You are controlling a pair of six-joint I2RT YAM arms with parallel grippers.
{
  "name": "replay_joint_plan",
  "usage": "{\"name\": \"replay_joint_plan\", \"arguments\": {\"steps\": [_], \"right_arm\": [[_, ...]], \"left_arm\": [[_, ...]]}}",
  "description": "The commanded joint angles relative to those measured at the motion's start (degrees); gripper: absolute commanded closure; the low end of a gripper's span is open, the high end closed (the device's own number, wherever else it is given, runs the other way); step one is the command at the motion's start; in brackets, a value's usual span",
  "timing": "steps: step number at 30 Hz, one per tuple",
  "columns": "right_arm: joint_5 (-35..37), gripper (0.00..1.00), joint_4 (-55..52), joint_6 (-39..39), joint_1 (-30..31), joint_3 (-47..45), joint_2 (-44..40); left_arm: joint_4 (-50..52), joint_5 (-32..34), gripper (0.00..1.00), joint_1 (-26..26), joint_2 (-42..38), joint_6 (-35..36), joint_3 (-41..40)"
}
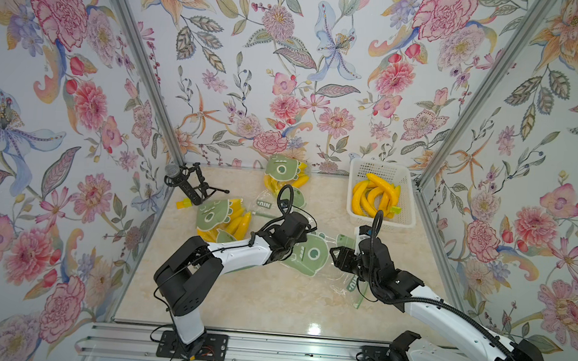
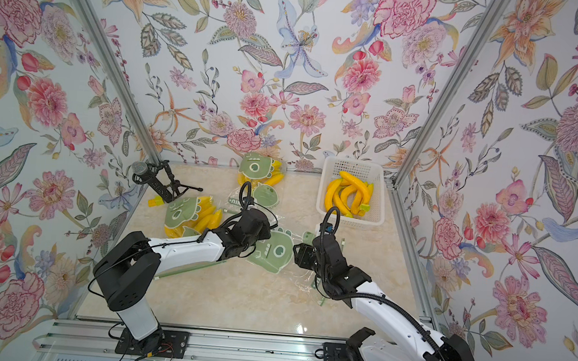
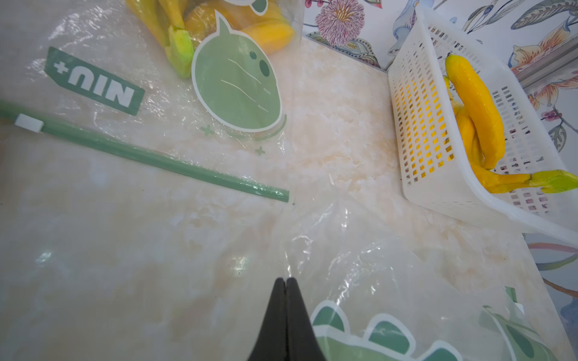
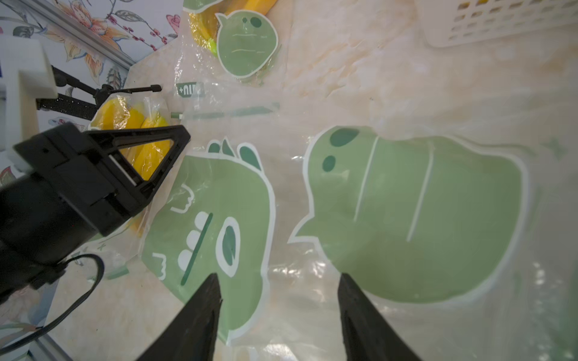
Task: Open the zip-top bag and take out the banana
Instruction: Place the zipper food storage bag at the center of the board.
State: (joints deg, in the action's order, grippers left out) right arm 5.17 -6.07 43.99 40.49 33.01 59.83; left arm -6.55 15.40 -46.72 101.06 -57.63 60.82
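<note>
A clear zip-top bag [image 1: 310, 253] [image 2: 273, 252] printed with green dinosaurs is held up mid-table and looks empty; no banana shows inside it. My left gripper [image 1: 307, 227] [image 3: 285, 279] is shut, pinching the bag's film [image 3: 375, 281] at its far edge. In the right wrist view the left gripper's fingers [image 4: 150, 147] stand at the bag's edge by the dinosaur's spikes. My right gripper [image 1: 333, 254] [image 4: 278, 278] hangs open just above the bag [image 4: 406, 218], with only film showing between its tips. Several yellow bananas [image 1: 374, 198] [image 3: 475, 103] lie in the white basket [image 1: 380, 169].
Two more printed bags hold bananas: one at the left [image 1: 224, 220], one at the back [image 1: 284, 177], with a green zip strip [image 3: 156, 162] and white slider [image 3: 28, 122]. A microphone on a small tripod [image 1: 188, 184] stands back left. The basket [image 2: 352, 165] sits back right by the wall.
</note>
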Motion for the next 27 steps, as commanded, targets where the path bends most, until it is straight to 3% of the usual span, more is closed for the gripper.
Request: {"name": "replay_joint_plan", "arguments": {"steps": [1,5,6,17,23,27], "right_arm": [[6.39,0.4,3.34,10.42,0.6,-3.66,-0.04],[6.47,0.4,3.38,13.01,-2.94,-8.67,1.03],[5.65,0.41,3.32,13.14,-6.4,-10.05,1.23],[1.77,0.4,1.25,3.49,-26.95,-12.98,3.7],[1.98,0.39,-2.94,0.38,-38.28,-13.42,-3.31],[-2.0,0.38,-3.32,-4.06,-47.46,-12.36,-5.05]], "left_arm": [[-2.99,0.84,1.0,-2.46,2.06,-6.93,2.8],[-3.38,0.9,1.0,-4.86,2.4,-8.11,3.25],[-3.73,0.04,1.0,-5.19,2.67,-8.03,3.4],[-4.37,-10.35,0.87,-7.26,6.44,-3.61,5.18],[-5.43,-14.44,0.9,-10.74,14.03,-3.46,13.13],[-4.12,-14.36,0.93,-13.22,19.06,-5.1,19.91]]}}
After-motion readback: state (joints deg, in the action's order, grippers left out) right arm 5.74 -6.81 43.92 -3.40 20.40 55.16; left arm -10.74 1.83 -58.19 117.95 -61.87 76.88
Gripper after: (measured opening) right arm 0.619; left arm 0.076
